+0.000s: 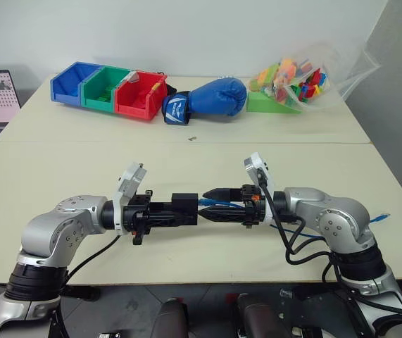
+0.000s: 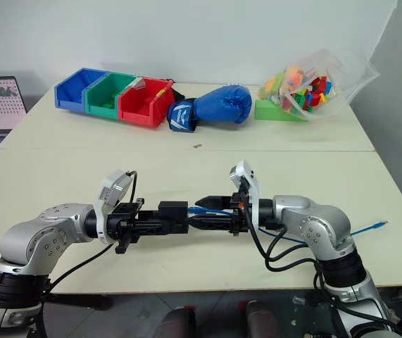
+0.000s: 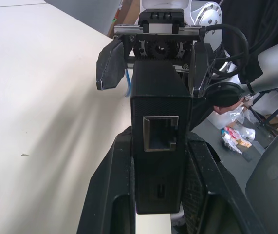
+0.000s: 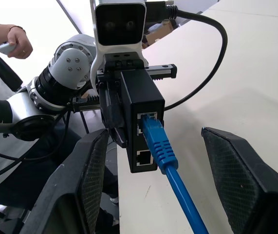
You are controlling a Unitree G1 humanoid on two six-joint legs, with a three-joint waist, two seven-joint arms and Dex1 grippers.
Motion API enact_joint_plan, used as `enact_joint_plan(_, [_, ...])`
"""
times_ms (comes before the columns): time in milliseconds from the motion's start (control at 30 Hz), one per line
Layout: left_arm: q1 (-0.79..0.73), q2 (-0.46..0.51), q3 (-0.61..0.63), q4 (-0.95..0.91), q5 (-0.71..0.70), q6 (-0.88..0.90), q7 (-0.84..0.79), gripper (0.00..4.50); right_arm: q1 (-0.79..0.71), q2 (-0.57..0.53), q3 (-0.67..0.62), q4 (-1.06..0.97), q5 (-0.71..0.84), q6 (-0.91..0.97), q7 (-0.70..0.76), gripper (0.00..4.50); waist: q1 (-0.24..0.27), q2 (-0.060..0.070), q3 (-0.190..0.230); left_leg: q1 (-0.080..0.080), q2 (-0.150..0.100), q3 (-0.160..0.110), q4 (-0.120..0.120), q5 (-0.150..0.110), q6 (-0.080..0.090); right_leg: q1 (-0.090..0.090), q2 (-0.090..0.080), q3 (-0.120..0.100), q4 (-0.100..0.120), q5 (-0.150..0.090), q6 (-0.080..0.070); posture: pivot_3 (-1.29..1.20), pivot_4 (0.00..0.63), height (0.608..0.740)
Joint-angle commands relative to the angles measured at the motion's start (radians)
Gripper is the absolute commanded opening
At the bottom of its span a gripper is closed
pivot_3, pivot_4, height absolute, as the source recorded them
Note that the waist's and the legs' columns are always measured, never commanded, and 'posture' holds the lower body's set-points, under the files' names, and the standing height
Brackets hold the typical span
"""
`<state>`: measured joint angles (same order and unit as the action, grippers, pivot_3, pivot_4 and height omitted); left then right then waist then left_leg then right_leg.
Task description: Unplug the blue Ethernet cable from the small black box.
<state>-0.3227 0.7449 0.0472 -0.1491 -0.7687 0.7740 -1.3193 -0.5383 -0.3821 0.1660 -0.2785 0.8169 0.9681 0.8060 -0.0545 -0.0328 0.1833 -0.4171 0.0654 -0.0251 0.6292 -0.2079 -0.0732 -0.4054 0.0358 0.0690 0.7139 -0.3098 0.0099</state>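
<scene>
Table (image 1: 186,158): cream top; both arms meet above its near edge, grippers pointing at each other.
Left gripper (image 1: 176,211): clenched on the small black box (image 1: 184,209), held level in the air with the port side facing the other arm.
Right gripper (image 4: 156,170): released, fingers (image 4: 92,170) standing wide to either side of the plug, touching neither cable nor box.
Blue cable (image 4: 177,190): plug seated in the upper port of the box; the cord runs back between the right fingers and trails off the table's right edge (image 1: 378,219).
Step in hand: closing on the plug; nothing pulled yet.
Doing it well: likely best to pinch the moulded blue boot just behind the port, not the thin cord; press the latch tab if reachable; pull straight out along the port's line while the left hand stays firm.
Risk: an angled tug could jam the clip or twist the box in its grip.
</scene>
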Motion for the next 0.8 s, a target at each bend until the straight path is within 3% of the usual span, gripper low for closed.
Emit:
enact_joint_plan(33, [0.004, 0.014, 0.028, -0.033, -0.016, -0.017, -0.003, 0.80, -0.021, 0.013, -0.037, -0.019, 0.040, 0.009, 0.001, 3.02, 0.000, 0.000, 0.000, 0.000, 0.000, 0.000, 0.000, 0.000, 0.000, 0.000, 0.000, 0.000, 0.000, 0.000, 0.000, 0.00, 0.150, 0.740])
enact_joint_plan(100, [0.004, 0.013, 0.027, -0.033, -0.015, -0.018, -0.002, 0.80, -0.021, 0.008, -0.032, -0.022, 0.036, 0.010, 0.005, 2.78, 0.000, 0.000, 0.000, 0.000, 0.000, 0.000, 0.000, 0.000, 0.000, 0.000, 0.000, 0.000, 0.000, 0.000, 0.000, 0.00, 0.150, 0.740])
enact_joint_plan(500, [0.001, 0.004, 0.027, -0.032, -0.018, -0.019, 0.007, 0.80, -0.019, -0.010, 0.007, -0.038, 0.008, -0.010, 0.027, 0.06, -0.001, 0.000, 0.000, 0.000, 0.000, 0.000, 0.000, 0.000, 0.000, 0.000, 0.000, 0.000, 0.000, 0.000, 0.000, 0.00, 0.150, 0.740])
enact_joint_plan(800, [0.021, 0.015, 0.027, -0.036, -0.015, -0.028, -0.012, 0.80, -0.019, -0.034, -0.002, -0.017, 0.016, 0.012, 0.053, 0.06, -0.001, 0.000, 0.000, 0.000, 0.000, 0.000, 0.000, 0.000, 0.000, 0.000, 0.000, 0.000, 0.000, 0.000, 0.000, 0.00, 0.150, 0.740])
